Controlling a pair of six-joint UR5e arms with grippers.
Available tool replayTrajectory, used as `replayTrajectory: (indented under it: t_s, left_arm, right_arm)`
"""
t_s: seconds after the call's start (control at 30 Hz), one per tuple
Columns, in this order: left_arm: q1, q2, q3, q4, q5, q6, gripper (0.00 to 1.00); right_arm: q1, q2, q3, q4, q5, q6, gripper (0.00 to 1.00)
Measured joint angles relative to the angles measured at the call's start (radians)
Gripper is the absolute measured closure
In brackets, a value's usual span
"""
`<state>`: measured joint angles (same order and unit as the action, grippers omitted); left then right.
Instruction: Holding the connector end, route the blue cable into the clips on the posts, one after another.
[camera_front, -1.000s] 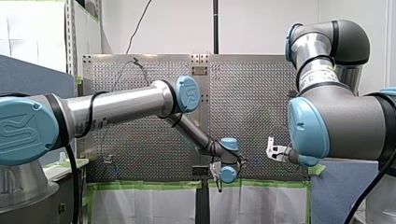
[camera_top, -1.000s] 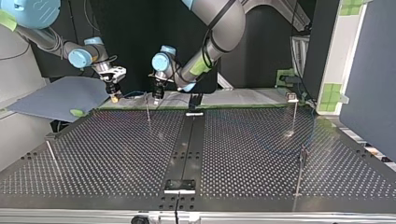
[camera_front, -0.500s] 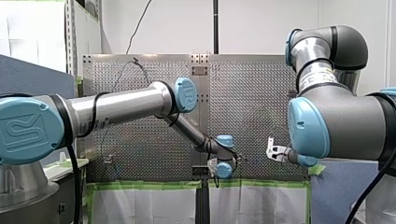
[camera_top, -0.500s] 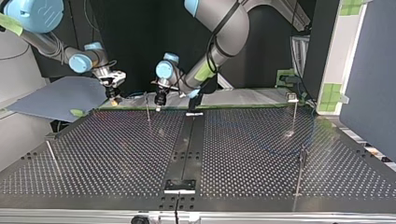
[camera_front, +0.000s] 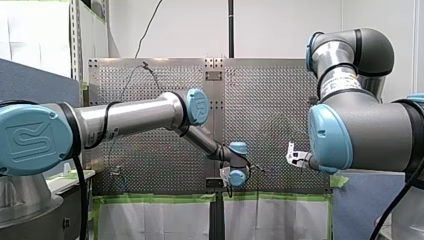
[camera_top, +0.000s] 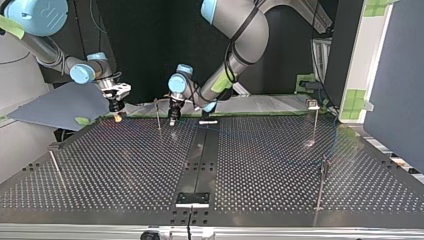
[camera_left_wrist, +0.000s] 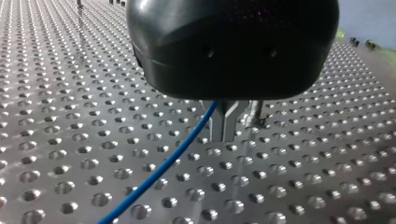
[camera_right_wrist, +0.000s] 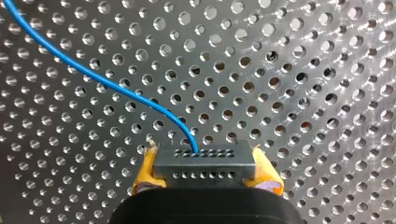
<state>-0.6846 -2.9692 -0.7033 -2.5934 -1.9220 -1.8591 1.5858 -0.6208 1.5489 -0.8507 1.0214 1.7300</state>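
1. between the yellow pads of my right gripper (camera_right_wrist: 204, 154), which is clamped firmly, sits the grey rectangular connector block (camera_right_wrist: 205, 169). the slim blue cable (camera_right_wrist: 116, 88) leaves it and curves away over the perforated metal table (camera_top: 260, 165).
2. further along the cable, my left gripper (camera_left_wrist: 227, 128), black with metal fingers, looks closed on it. it hangs low over the table, just beside a thin metal post (camera_left_wrist: 257, 114).
3. the step in hand, as i judge it, is seating the cable in that post's clip, which is too small to make out. keep the connector end steady, hold light tension, and bring the cable in squarely.
4. in the top view, other thin posts (camera_top: 316, 120) stand well apart. the near post is the hazard, since the metal fingers could knock it.
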Motion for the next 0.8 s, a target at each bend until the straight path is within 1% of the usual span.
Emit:
replayTrajectory:
  t_s: [0.17, 0.3, 0.43, 0.5, 0.53, 0.6, 0.63, 0.67, 0.7, 0.8]
  left_arm:
    - [0.011, 0.0, 0.013, -0.012, -0.006, 0.001, 1.0]
    - [0.015, 0.0, 0.014, -0.013, -0.006, 0.002, 1.0]
    - [0.015, 0.0, 0.015, -0.019, -0.01, 0.003, 1.0]
    - [0.015, 0.0, 0.015, -0.024, -0.01, 0.004, 0.88]
    - [0.015, 0.0, 0.015, -0.028, -0.01, 0.006, 0.88]
    - [0.014, 0.0, 0.015, -0.038, -0.009, 0.008, 0.56]
    - [0.014, 0.0, 0.015, -0.046, -0.006, 0.008, 0.56]
    - [0.014, 0.0, 0.015, -0.051, -0.003, 0.009, 0.39]
    - [0.014, 0.0, 0.014, -0.057, 0.002, 0.009, 0.35]
    - [0.014, 0.001, 0.014, -0.082, 0.013, 0.011, 0.35]
  right_arm:
    - [-0.003, 0.012, -0.014, 0.003, -0.001, 0.001, 1.0]
    - [-0.001, 0.037, -0.027, 0.019, 0.0, -0.007, 1.0]
    - [0.0, 0.055, -0.033, 0.025, 0.0, -0.013, 1.0]
    - [-0.001, 0.06, -0.037, 0.027, 0.0, -0.015, 1.0]
    - [-0.001, 0.062, -0.038, 0.027, 0.0, -0.015, 1.0]
    - [-0.002, 0.063, -0.041, 0.029, 0.0, -0.015, 1.0]
    - [-0.002, 0.064, -0.043, 0.03, 0.0, -0.015, 1.0]
    - [-0.003, 0.064, -0.044, 0.031, 0.0, -0.016, 1.0]
    - [-0.003, 0.064, -0.045, 0.032, 0.0, -0.016, 1.0]
    - [-0.003, 0.064, -0.046, 0.034, -0.001, -0.016, 1.0]
